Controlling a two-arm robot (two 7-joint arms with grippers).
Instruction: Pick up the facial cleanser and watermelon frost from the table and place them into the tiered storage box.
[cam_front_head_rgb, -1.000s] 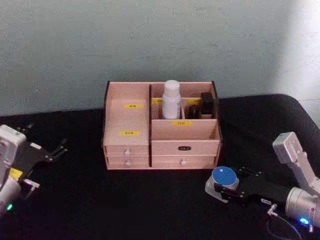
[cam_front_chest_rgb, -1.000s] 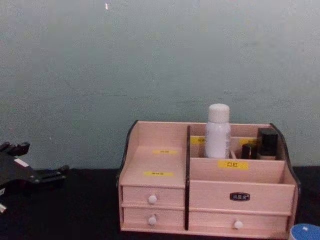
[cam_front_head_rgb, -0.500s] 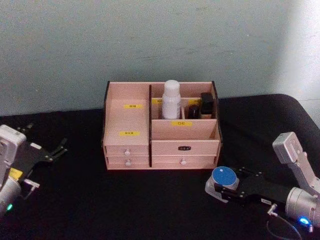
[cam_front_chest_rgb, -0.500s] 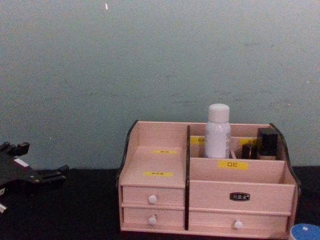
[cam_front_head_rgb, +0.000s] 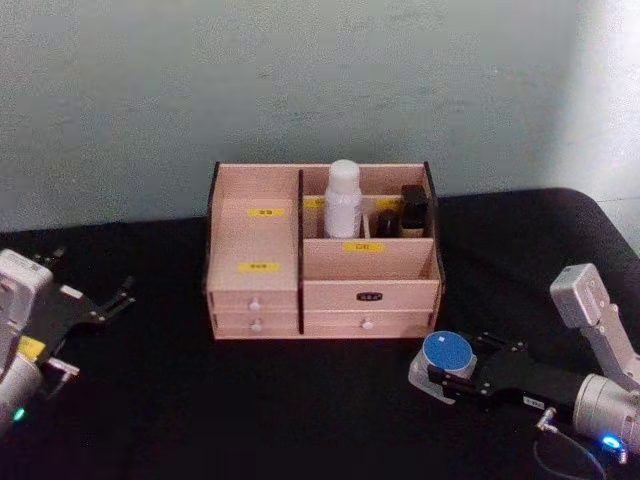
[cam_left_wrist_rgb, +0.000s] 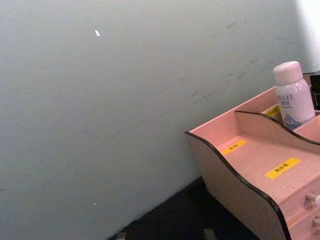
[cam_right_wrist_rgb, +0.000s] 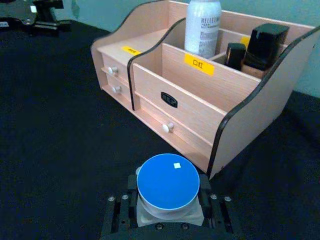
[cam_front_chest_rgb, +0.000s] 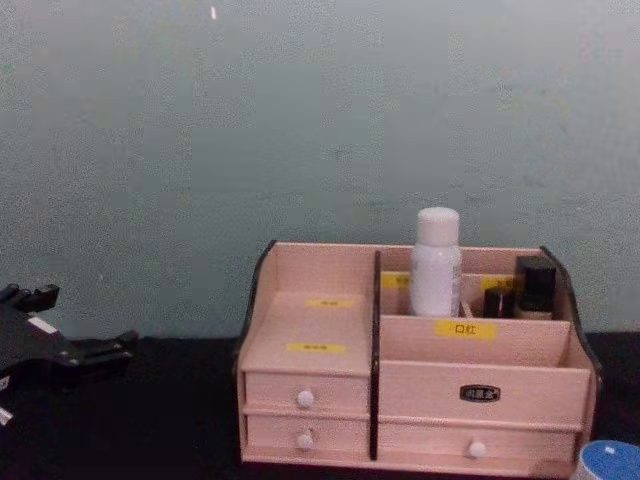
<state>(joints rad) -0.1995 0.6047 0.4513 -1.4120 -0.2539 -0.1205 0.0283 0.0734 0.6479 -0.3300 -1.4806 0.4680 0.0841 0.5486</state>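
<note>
one label (cam_right_wrist_rgb: 199, 64) on the tiered storage box (cam_front_head_rgb: 370, 262) reads 口红; the facial cleanser (cam_left_wrist_rgb: 292, 100) inside perhaps says "dullet". right gripper (cam_front_head_rgb: 447, 370) pinches the watermelon frost (cam_right_wrist_rgb: 168, 181); left gripper (cam_front_head_rgb: 88, 278) sits spread at left.

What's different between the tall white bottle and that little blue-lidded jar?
The facial cleanser is tall and all white; the watermelon frost is squat with a blue lid. The cleanser stands inside the tiered storage box; the frost is outside, by its front right corner. The right gripper clamps the frost; the cleanser is untouched. Both are upright. The left gripper idles far left.
</note>
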